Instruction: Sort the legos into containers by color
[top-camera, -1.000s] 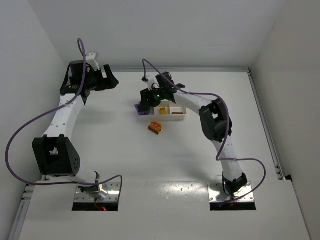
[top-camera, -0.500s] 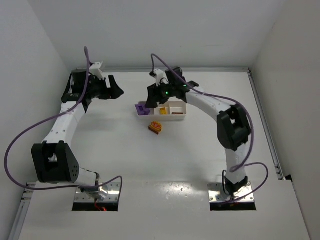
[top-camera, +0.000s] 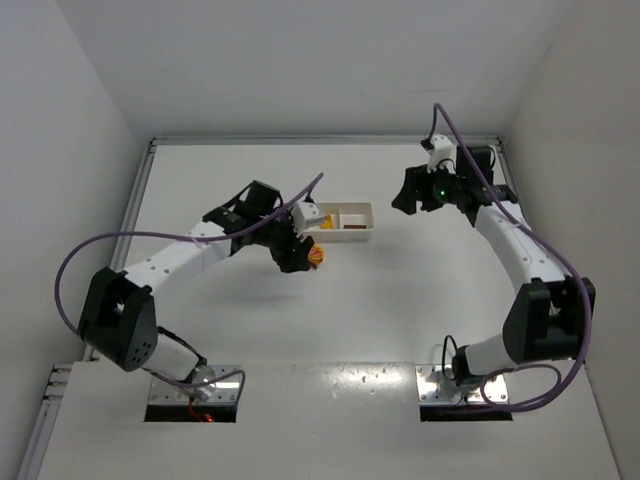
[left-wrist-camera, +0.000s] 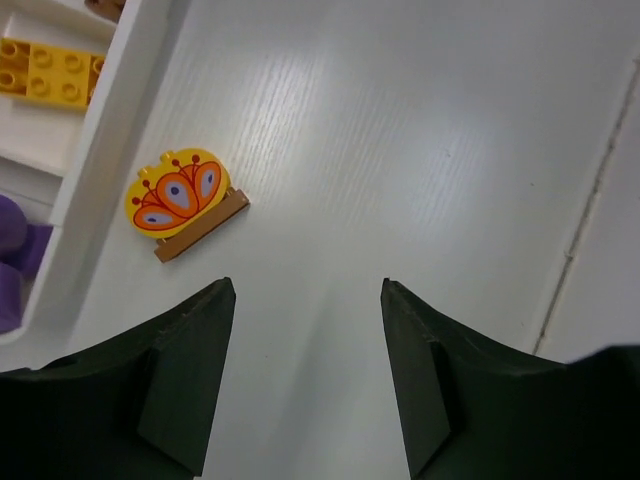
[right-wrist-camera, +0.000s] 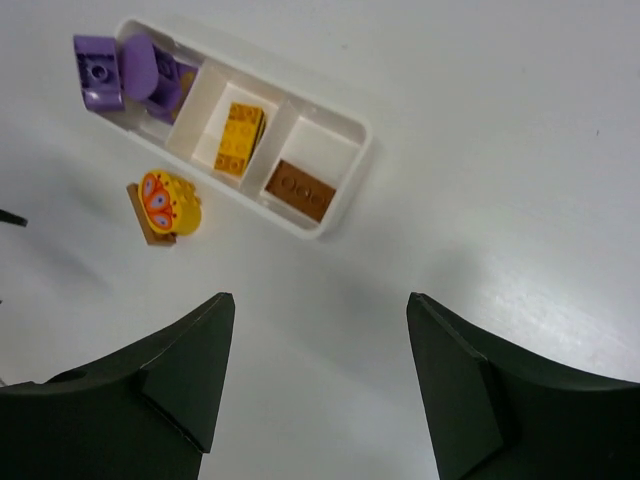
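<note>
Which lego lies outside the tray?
The yellow rounded piece with orange petals on a brown base, beside the tray; the purple bricks, yellow brick and brown brick sit inside it.

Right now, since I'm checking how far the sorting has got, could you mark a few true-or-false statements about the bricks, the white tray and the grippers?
1. The flat yellow studded brick lies in the middle compartment of the long white plastic tray. True.
2. The rounded yellow brick with an orange pattern lies inside the tray. False: it lies on the table, just beside the tray.
3. The left gripper grips a brick. False: its jaws are open and empty.
4. The flat reddish-brown brick is alone in an end compartment. True.
5. The right gripper is open and empty. True.
</note>
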